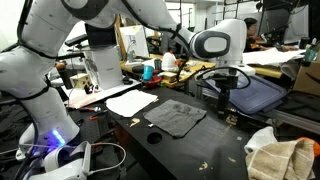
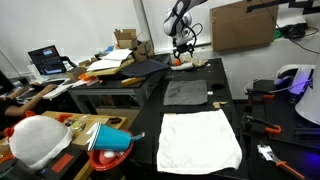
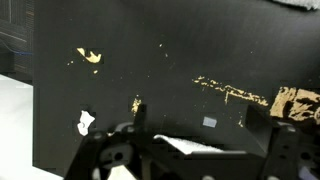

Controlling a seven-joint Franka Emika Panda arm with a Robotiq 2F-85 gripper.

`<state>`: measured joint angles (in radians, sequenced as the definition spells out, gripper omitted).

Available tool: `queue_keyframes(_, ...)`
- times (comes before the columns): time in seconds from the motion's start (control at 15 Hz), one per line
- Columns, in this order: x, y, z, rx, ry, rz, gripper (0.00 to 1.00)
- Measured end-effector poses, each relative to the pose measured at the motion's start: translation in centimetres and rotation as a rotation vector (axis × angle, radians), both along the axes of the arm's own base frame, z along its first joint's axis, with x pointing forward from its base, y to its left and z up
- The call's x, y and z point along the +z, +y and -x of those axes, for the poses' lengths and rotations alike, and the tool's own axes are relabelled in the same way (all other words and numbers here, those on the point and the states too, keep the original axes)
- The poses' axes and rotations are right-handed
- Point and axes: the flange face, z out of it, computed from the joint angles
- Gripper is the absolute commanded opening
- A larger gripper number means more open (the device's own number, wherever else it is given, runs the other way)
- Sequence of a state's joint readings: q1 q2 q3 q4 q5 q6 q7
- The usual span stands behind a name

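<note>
My gripper [image 1: 224, 88] hangs over the far part of the black table [image 1: 200, 150], beyond a dark grey cloth [image 1: 175, 117] that lies flat on the table. In an exterior view the gripper [image 2: 183, 52] is at the table's far end, well behind the dark grey cloth [image 2: 185, 92] and a white cloth [image 2: 200, 140] spread near the front. In the wrist view the gripper [image 3: 197, 114] has its fingers wide apart over bare black tabletop [image 3: 120, 60] with yellowish marks. Nothing is between the fingers. A pale strip [image 3: 190, 146] shows near the gripper's base.
A white sheet [image 1: 130, 102] lies beside the dark cloth. A beige cloth [image 1: 282, 160] sits at the table's near corner. A dark blue plastic lid [image 1: 255, 95] lies behind the gripper. Cluttered desks with a laptop [image 2: 45, 62] and boxes stand alongside.
</note>
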<state>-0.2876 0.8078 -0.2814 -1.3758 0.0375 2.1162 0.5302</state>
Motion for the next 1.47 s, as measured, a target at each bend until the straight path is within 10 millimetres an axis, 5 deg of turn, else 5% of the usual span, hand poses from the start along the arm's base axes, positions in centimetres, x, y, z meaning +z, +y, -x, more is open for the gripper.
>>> queue_keyframes(0.73,-1.6,-13.2,2.5,0.06,0.007,0.052,1.0)
queue_keyframes(1.33,-4.4,-13.1,-1.2,0.242,-0.016,0.08,0.98)
queue_keyframes(1.4,-4.9,-13.1,-1.2,0.248,-0.011,0.087,0.74)
queue_keyframes(1.47,-5.4,-13.3,-1.1,0.251,-0.004,0.094,0.74)
